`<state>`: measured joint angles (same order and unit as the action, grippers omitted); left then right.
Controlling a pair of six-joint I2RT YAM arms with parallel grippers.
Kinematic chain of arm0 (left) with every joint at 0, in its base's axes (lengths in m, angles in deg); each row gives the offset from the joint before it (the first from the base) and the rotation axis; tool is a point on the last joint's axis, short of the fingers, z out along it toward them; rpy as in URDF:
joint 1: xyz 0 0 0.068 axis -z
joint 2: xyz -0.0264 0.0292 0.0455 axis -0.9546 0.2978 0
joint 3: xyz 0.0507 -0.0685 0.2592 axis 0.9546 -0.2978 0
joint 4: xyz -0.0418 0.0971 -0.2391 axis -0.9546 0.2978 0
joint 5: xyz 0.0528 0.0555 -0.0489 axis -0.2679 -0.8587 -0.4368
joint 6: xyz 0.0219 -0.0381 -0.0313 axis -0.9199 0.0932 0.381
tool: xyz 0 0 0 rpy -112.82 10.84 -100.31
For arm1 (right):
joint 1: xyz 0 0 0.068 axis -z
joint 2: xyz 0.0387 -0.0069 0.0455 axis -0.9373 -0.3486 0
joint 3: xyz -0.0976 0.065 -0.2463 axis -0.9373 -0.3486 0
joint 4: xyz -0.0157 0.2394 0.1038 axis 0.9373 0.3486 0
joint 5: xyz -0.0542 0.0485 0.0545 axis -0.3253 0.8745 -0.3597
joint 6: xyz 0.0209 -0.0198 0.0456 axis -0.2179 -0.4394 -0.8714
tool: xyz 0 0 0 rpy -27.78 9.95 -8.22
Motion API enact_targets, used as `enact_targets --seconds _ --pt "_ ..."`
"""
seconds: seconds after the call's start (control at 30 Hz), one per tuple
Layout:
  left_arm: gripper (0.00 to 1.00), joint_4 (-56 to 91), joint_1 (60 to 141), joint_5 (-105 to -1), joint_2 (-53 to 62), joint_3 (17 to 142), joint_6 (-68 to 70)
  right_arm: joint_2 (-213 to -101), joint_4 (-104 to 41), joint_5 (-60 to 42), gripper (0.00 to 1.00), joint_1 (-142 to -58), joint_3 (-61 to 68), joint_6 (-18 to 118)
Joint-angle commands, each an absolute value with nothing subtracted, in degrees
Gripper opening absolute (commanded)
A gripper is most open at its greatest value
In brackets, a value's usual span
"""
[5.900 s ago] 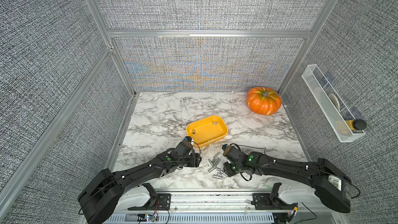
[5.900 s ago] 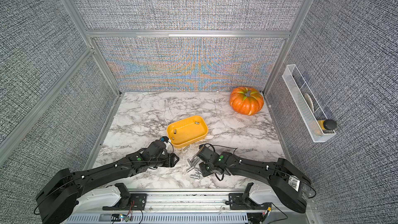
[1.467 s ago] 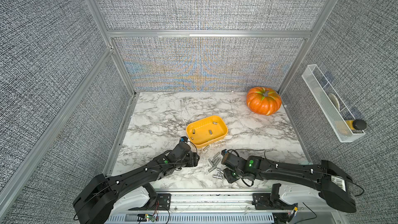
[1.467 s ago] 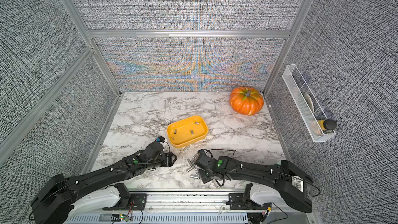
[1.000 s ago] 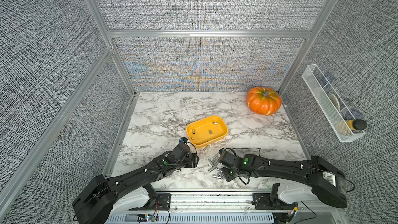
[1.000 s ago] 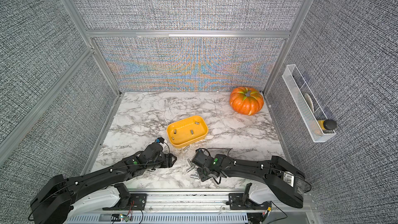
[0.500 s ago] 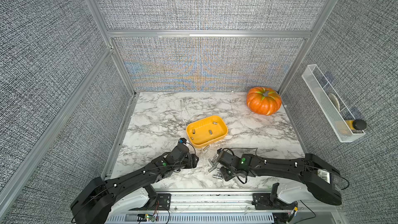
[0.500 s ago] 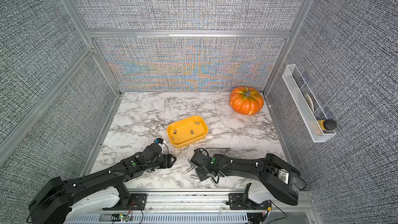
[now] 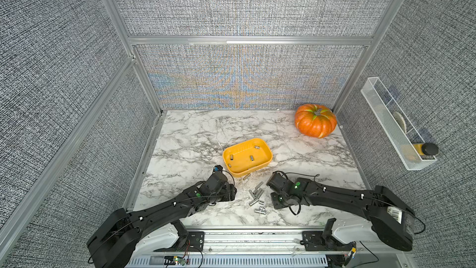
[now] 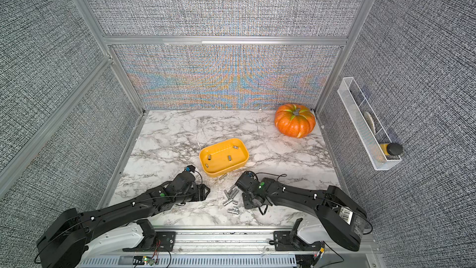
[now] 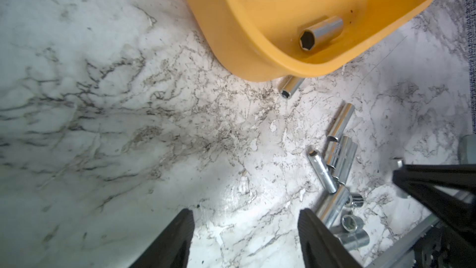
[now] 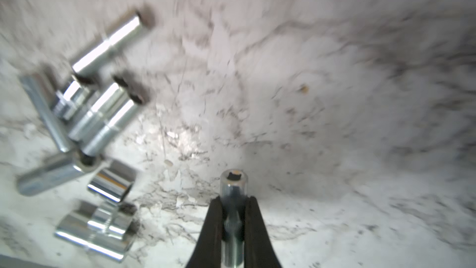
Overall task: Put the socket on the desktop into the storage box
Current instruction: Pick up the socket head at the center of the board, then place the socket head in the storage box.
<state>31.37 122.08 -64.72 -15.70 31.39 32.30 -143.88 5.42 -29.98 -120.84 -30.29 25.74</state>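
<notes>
Several chrome sockets (image 9: 256,197) lie in a loose pile on the marble desktop (image 9: 193,137) near its front edge, seen in both top views. The yellow-orange storage box (image 9: 240,163) sits just behind them with four sockets inside. My right gripper (image 12: 233,202) is shut on one slim socket (image 12: 233,180), whose end sticks out past the fingertips just above the marble, right of the pile (image 12: 85,114). My left gripper (image 11: 246,213) stands open over bare marble left of the pile, with nothing between its fingers. One more socket (image 11: 291,87) lies against the box's front wall (image 11: 231,55).
An orange pumpkin (image 9: 315,124) stands at the back right corner. A white wire basket (image 9: 396,130) hangs on the right wall. Aluminium rails frame the desktop, and the front rail (image 9: 257,228) runs close in front of the pile.
My right gripper's jaws have closed on a socket at the right edge of the pile. The left arm has barely moved and its jaws stay open.
</notes>
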Motion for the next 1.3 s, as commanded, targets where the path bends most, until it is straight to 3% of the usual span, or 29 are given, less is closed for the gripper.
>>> enact_targets --seconds 0.0,0.1,0.27,0.5,0.77,1.17,1.27 --pt "0.70 32.6 122.1 -66.4 -15.1 32.3 32.7 -140.1 7.7 -33.4 0.00 -114.7 -26.1 24.6" --pt "0.69 32.5 122.1 -66.7 -15.4 32.7 32.8 -135.9 1.0 -26.6 0.00 -105.6 -23.3 26.5" --pt "0.70 31.7 122.1 -67.2 -16.8 33.0 32.9 -135.9 -13.8 -20.4 0.00 -101.6 -16.6 31.4" --pt "0.70 30.9 122.1 -67.8 -17.9 33.0 32.9 -157.0 -9.3 -17.6 0.00 -102.8 2.4 36.0" --pt "0.70 30.0 122.1 -68.9 -19.1 32.0 34.2 -176.3 -4.1 -20.1 0.00 -106.4 15.0 41.1" --pt "0.70 30.3 122.1 -70.1 -21.1 30.9 35.4 -187.0 -1.7 -23.1 0.00 -107.6 15.5 44.6" --pt "0.70 30.4 122.1 -70.1 -20.9 31.0 35.4 -187.5 -1.1 -24.0 0.08 -107.7 15.3 45.2"
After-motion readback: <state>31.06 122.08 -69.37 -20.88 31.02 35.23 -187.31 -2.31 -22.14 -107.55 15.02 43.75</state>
